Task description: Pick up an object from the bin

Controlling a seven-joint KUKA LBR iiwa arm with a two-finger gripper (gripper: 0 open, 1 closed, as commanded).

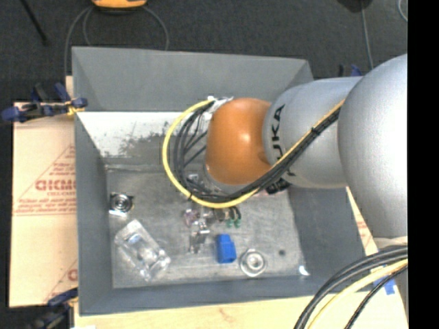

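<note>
My gripper [199,230] hangs low over the middle of the bin floor, under the orange wrist cover. A small blue block [225,248] lies just to its right, close by but apart from it. A round silver metal ring [252,262] rests on the floor right of the block. A clear plastic cup [142,249] lies on its side to the gripper's left, near the front wall. Nothing shows between the gripper's tips.
A small round metal cap [121,203] sits near the left wall. A tiny white scrap [302,271] lies in the front right corner. The arm and its cables cover the back right of the bin.
</note>
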